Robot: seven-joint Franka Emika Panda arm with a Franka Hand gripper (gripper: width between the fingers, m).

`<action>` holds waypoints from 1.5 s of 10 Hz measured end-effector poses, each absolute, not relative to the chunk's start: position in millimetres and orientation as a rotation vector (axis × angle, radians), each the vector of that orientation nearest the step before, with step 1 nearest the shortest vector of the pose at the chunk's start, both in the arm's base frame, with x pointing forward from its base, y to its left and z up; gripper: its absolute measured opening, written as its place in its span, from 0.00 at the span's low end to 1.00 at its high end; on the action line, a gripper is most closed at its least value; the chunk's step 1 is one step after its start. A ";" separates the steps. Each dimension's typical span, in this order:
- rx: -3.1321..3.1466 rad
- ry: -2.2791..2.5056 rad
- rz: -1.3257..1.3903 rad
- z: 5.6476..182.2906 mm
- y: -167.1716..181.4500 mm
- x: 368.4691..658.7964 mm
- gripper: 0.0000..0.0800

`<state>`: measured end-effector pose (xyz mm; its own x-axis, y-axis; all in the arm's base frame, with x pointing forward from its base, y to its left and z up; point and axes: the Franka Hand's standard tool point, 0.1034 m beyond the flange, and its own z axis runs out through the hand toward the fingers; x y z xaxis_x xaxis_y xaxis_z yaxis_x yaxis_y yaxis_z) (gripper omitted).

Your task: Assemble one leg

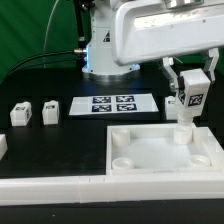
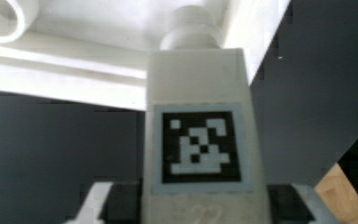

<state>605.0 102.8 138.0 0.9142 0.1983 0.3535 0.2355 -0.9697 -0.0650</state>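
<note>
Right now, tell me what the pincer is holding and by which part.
The pincer holds the leg, gripped by the sides of its tagged upper end; the lower end points down toward the tray.

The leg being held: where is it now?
At the exterior view's right, upright in the gripper, the leg has its lower end above the tray's near corner.

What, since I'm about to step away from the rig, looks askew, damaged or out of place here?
Nothing stands out. The gripper holds the leg roughly upright above a corner of the tray, and the marker board lies flat on the table.
</note>
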 end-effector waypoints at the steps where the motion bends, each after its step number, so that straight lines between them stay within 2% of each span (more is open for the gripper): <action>1: -2.966 -0.343 -0.574 139.8 101.4 608.1 0.37; 2: -2.952 -0.354 -0.769 141.9 93.9 612.4 0.37; 4: -2.935 -0.334 -0.895 135.1 90.6 609.7 0.37; 7: -2.925 -0.333 -0.874 132.4 101.7 613.9 0.37; 8: -2.910 -0.326 -0.940 131.3 102.3 617.4 0.37; 15: -2.899 -0.340 -0.952 110.0 112.8 613.6 0.37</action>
<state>613.6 112.8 110.0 0.7833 0.1871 0.5928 0.2311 -0.9729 0.0018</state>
